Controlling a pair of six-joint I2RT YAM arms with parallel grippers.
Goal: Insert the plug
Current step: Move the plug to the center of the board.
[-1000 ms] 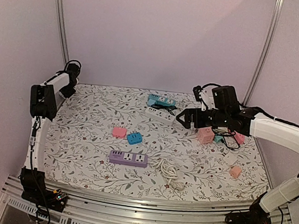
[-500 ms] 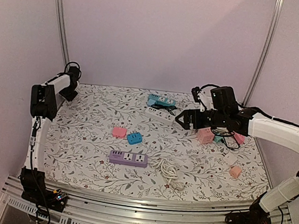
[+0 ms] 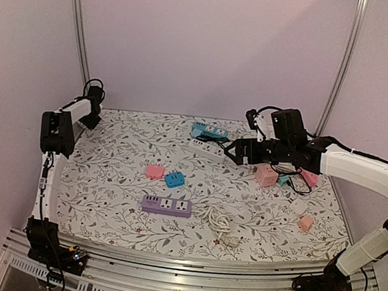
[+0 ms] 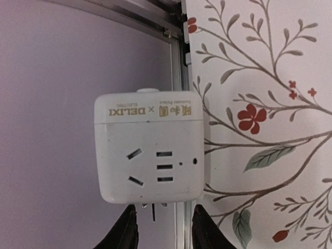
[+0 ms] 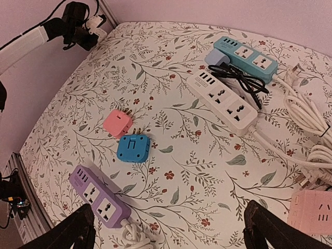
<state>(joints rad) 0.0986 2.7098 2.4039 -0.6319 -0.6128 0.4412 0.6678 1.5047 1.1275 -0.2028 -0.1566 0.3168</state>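
Observation:
My left gripper point(image 4: 164, 228) is at the table's back left corner point(image 3: 91, 100), its jaws partly open just short of a white socket adapter point(image 4: 148, 150). The adapter's prongs point(image 4: 151, 210) point back between the tips. It shows against the table's rail and the wall. My right gripper point(image 5: 168, 228) is wide open and empty, above the table at the back right point(image 3: 238, 154). A purple power strip point(image 3: 166, 205) lies at the front middle and also shows in the right wrist view point(image 5: 98, 199). A blue plug adapter point(image 5: 133, 148) and a pink one point(image 5: 118, 123) lie prongs-out beside each other.
A white power strip point(image 5: 223, 101) and a teal one point(image 5: 244, 52) lie at the back with black and white cables. A pink socket cube point(image 3: 267, 175) sits under my right arm. A coiled white cable point(image 3: 220, 225) and a small peach plug point(image 3: 305, 223) lie at the front right.
My right arm has drifted a little to the left and back, still open. My left gripper has dipped slightly at the back left corner.

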